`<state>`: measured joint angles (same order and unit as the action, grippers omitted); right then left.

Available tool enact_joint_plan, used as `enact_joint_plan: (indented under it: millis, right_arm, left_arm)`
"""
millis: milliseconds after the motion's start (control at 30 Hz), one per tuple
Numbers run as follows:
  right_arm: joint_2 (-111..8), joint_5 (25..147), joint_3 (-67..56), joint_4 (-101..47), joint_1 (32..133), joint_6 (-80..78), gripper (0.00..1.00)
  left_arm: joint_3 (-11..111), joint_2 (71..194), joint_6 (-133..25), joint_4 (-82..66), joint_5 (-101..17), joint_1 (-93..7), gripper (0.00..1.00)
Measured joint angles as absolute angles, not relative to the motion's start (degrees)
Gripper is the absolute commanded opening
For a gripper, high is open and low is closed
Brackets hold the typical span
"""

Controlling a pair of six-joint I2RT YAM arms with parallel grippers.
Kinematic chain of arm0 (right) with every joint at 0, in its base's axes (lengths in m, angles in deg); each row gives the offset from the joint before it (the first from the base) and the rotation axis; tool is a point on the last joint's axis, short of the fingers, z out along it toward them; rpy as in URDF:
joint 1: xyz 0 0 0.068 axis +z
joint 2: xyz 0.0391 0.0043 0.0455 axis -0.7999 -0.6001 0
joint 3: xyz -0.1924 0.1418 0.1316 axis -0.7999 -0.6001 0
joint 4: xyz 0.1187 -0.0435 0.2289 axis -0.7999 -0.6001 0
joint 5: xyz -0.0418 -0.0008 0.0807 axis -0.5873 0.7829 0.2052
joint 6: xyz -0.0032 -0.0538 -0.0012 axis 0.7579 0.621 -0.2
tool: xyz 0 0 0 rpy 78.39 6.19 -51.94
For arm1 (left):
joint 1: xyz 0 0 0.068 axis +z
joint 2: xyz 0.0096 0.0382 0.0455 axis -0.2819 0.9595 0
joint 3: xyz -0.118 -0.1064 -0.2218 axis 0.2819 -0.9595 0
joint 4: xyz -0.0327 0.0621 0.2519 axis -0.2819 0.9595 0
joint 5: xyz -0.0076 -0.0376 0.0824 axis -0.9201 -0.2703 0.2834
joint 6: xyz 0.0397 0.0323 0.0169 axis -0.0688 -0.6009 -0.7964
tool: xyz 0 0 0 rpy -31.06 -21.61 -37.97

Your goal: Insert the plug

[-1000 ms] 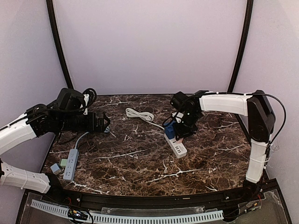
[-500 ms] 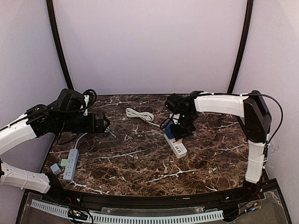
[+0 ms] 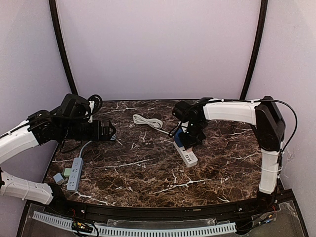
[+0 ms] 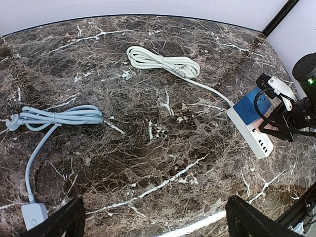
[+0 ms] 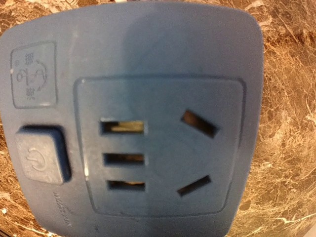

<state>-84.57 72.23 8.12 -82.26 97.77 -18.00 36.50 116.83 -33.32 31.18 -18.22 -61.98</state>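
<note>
The plug is a blue block with socket slots and a power button. It sits tilted on the far end of a white power strip, also seen in the left wrist view as plug on strip. My right gripper is shut on the plug from above. The plug's face fills the right wrist view and hides the fingers. My left gripper hovers open over the left of the table. Its fingertips frame bare marble and hold nothing.
A coiled white cord runs from the white strip toward the back. A grey power strip with its looped grey cord lies at the left, a small adapter beside it. Black cables hang at the back left.
My right gripper has barely moved over the white strip's far end, with the plug. The left arm has not moved.
</note>
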Motion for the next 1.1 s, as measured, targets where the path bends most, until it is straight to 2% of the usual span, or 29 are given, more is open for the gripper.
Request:
enact_joint_plan:
  millis: [500,733,1100]
  right_arm:
    - [-83.1,70.5,5.4,-80.2,96.9,-18.2,0.00]
    - [-81.3,70.2,2.7,-78.5,90.3,-16.9,0.00]
    - [-77.7,69.0,-2.8,-75.3,83.1,-15.3,0.00]
  left_arm:
    - [37.2,118.0,-33.3,32.5,-18.2,-62.0,1.00]
    - [37.6,118.1,-32.3,35.6,-16.7,-62.0,1.00]
    - [37.0,118.1,-23.6,48.5,-10.1,-60.5,1.00]
